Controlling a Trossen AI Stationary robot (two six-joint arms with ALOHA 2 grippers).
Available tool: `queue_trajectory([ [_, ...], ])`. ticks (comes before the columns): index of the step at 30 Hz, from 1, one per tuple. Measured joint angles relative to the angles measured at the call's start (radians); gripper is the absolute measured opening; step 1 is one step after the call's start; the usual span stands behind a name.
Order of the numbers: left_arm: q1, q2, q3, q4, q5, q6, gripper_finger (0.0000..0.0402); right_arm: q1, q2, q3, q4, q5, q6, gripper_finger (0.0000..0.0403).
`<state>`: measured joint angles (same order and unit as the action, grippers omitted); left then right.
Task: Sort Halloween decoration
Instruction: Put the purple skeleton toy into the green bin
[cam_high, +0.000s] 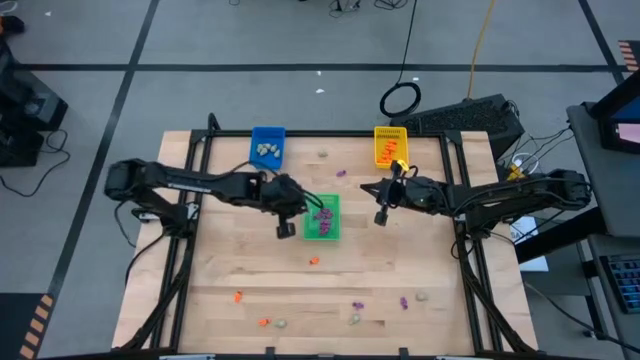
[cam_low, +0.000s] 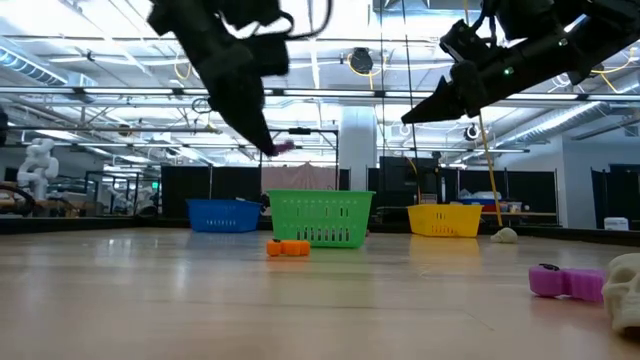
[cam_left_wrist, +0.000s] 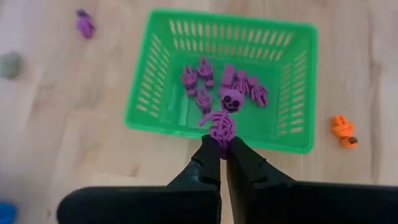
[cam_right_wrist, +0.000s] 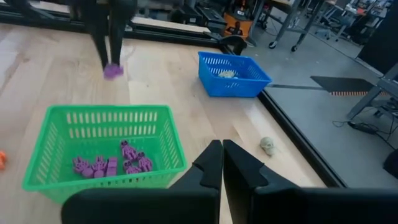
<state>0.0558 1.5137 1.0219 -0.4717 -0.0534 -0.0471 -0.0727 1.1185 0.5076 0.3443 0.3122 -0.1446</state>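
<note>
**Desk:** What is the left arm doing over the wooden bench (cam_high: 250, 270)?

**Photographer:** The left gripper (cam_left_wrist: 223, 149) hangs in the air above the near edge of the green tray (cam_left_wrist: 298, 93), its fingers (cam_left_wrist: 208, 163) pinching a purple skeleton figure (cam_left_wrist: 222, 118) by its lower end. The figure's round head points out over the tray. In the low view the same gripper (cam_low: 268, 145) is well clear of the bench top, a scrap of purple at its tip.

**Desk:** And inside the tray?

**Photographer:** A cluster of purple trinkets (cam_right_wrist: 112, 163) lies on the tray floor, several shaped like small hands.

**Desk:** The right arm?

**Photographer:** The right gripper (cam_right_wrist: 222, 163) waits raised beside the green tray, on the side of the yellow tray (cam_high: 390, 146); its fingers are pressed together and empty.

**Desk:** Where are the other decorations?

**Photographer:** Pale pieces (cam_high: 267, 150) sit in the blue tray (cam_high: 267, 133), orange ones (cam_high: 393, 150) in the yellow. Loose on the bench: an orange trinket (cam_left_wrist: 343, 129) just beside the green tray, a purple one (cam_left_wrist: 84, 23) farther off, a pale skull-like piece (cam_right_wrist: 268, 145) near the bench edge, and a scatter of orange, purple and pale bits along the front edge (cam_high: 350, 305).
</note>
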Motion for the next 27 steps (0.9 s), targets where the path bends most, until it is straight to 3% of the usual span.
queue_trajectory([
  [12,0.019,0.304,0.208,-0.020,0.044,0.076,0.0002,0.000,0.000,0.000,-0.026,0.000,0.001,0.0000],
  [20,0.028,0.370,0.225,-0.017,0.061,0.080,0.0004,0.000,0.000,0.000,-0.028,0.000,0.003,0.0000],
  [27,0.025,0.378,0.225,-0.005,0.061,0.089,0.0056,0.000,0.000,0.000,-0.034,0.000,0.010,0.0000],
])
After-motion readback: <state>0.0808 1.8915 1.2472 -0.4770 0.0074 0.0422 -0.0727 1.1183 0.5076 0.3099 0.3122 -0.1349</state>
